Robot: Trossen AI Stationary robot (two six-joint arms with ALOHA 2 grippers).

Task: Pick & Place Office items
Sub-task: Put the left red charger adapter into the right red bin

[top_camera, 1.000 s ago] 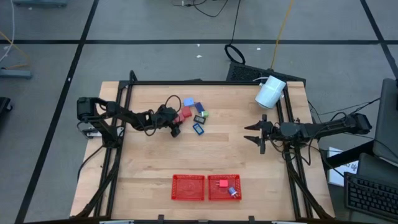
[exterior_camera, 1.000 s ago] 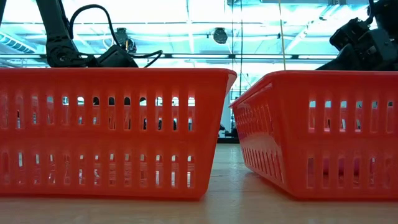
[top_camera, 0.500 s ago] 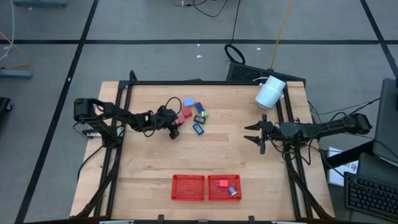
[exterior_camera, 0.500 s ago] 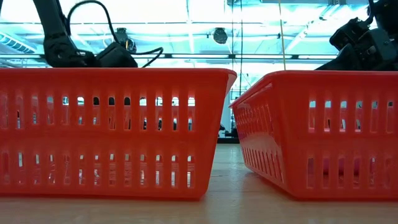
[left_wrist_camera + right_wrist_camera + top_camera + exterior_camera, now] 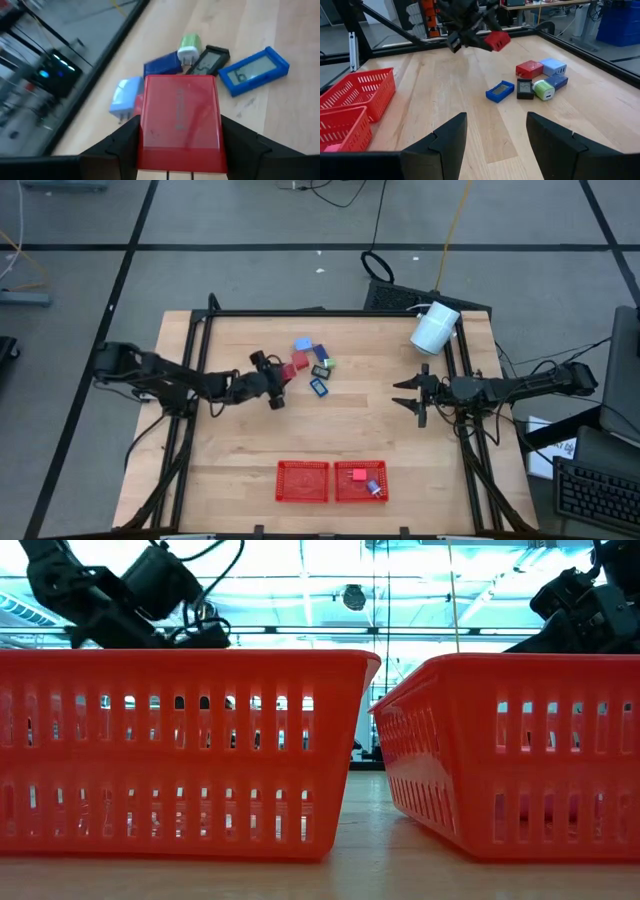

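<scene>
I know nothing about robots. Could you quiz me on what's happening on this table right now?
1. True or false: the left claw is shut on a red block, held up off the table.
2. Pick one. The right claw is:
A) gripping a green piece
B) open, waiting near the table's right side
C) reaching into a tray
3. Fill in: a small red piece lies in the red mesh tray nearer the ____ arm.

Key: 1 true; 2 B; 3 right.
</scene>
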